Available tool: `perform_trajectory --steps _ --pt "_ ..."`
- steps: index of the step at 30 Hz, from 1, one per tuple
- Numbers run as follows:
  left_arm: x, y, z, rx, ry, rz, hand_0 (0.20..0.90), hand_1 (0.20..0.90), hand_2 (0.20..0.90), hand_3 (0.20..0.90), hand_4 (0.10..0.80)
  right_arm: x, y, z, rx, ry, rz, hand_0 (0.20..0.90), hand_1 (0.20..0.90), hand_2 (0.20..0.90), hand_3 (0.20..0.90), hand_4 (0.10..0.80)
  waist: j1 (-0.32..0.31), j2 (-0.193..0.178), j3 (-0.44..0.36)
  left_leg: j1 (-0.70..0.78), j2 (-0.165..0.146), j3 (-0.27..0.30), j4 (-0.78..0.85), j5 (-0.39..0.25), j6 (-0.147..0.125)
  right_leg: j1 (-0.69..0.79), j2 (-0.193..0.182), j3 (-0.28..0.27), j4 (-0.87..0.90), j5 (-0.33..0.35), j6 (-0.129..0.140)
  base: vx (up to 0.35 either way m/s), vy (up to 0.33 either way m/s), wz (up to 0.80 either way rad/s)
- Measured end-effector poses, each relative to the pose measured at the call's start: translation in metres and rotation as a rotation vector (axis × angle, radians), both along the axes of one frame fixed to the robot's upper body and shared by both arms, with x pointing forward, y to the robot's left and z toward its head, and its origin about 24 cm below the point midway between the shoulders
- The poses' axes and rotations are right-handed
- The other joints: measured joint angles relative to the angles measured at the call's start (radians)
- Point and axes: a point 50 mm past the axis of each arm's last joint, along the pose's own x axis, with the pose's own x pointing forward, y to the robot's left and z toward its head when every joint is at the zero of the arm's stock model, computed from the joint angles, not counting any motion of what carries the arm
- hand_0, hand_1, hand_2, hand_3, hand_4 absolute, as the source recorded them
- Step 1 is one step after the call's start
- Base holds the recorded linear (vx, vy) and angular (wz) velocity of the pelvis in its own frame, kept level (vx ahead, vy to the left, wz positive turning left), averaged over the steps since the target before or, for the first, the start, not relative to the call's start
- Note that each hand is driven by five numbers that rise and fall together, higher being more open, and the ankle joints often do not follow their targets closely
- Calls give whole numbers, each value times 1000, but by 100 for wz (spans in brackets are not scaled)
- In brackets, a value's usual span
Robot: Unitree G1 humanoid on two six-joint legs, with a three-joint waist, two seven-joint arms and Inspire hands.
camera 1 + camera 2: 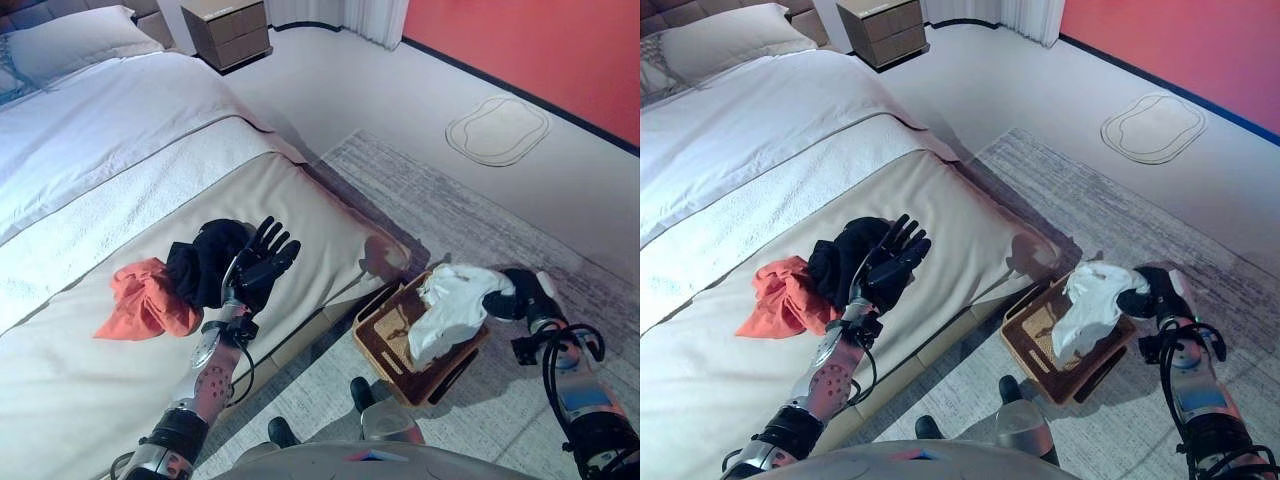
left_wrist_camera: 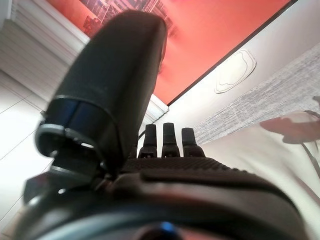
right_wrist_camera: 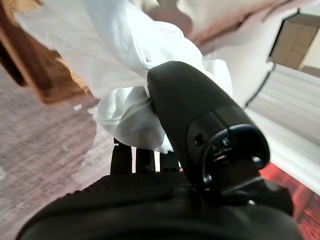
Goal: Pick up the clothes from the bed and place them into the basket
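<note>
A black garment and an orange garment lie together on the bed near its foot. My left hand is open, fingers straight, just right of the black garment; it also shows in the left wrist view. My right hand is shut on a white garment and holds it over the brown woven basket on the floor; the cloth hangs into the basket. In the right wrist view the thumb presses on the white garment.
The basket stands on a grey rug at the bed's foot corner. A wooden nightstand is at the back, a pillow at the bed's head, and a red wall at the far right.
</note>
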Motion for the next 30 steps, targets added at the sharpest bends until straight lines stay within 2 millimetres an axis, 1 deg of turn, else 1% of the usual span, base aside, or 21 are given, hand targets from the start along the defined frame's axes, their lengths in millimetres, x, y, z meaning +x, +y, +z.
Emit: perform_trajectory --steps 1,2,4,7,16,19,21,25,28,30 --pt "-1 1 -2 2 7 2 900 900 900 900 800 -3 0 -5 -3 26 -2 780 780 780 760 660 4 0 0 0 2 1 0 0 0 0 2 0 0 0 0 0 0 0" --pt "-1 1 -3 5 15 4 900 900 900 900 800 -6 -1 -10 0 53 -14 900 900 900 900 800 8 1 -1 -1 4 1 0 0 0 -2 3 0 0 0 0 0 0 0" --pt "-2 2 -5 7 23 5 900 900 900 900 800 -10 -2 -19 -2 100 -29 900 900 900 900 800 12 4 -2 -7 6 1 0 0 -1 -8 4 0 -1 0 0 0 0 0" --pt "-3 1 -8 10 36 0 900 900 900 900 800 -12 -2 -26 2 134 -37 900 900 900 900 800 11 12 -8 -18 5 1 0 4 -5 -17 4 0 -2 7 -2 0 0 0" --pt "-3 1 -8 12 33 -8 900 900 900 900 800 -9 -1 -24 -10 100 -60 900 900 900 900 800 13 24 -15 -18 5 -4 0 4 -5 -16 3 -4 -3 7 -2 14 -1 1" --pt "-3 2 -8 13 36 -2 900 900 900 900 800 -5 2 -20 -12 71 -51 900 900 900 900 800 12 30 -14 -19 5 -6 0 4 -5 -16 3 -5 -3 7 -2 0 0 0" --pt "-3 2 -9 12 37 -1 900 900 900 900 800 1 5 -13 -7 31 -34 900 900 900 900 800 11 34 -12 -19 5 -7 0 4 -5 -16 3 -6 -3 7 -2 0 0 0" --pt "-5 0 -10 3 44 1 900 900 900 900 800 15 12 9 -13 -82 -3 900 900 900 900 800 13 46 -12 -26 5 -21 0 6 -8 -16 2 -18 -3 7 -2 20 6 8" --pt "-7 -3 -13 -10 55 8 900 900 900 900 800 24 13 24 -32 -149 6 900 900 900 900 800 29 51 -13 -29 6 -34 0 9 -10 -12 2 -31 -3 7 -2 36 13 12" --pt "-8 -6 -13 -22 61 14 900 900 900 900 800 38 12 45 -67 -215 27 900 900 900 900 800 45 59 -11 -32 5 -42 0 11 -10 -12 0 -37 -4 7 -2 43 6 10"
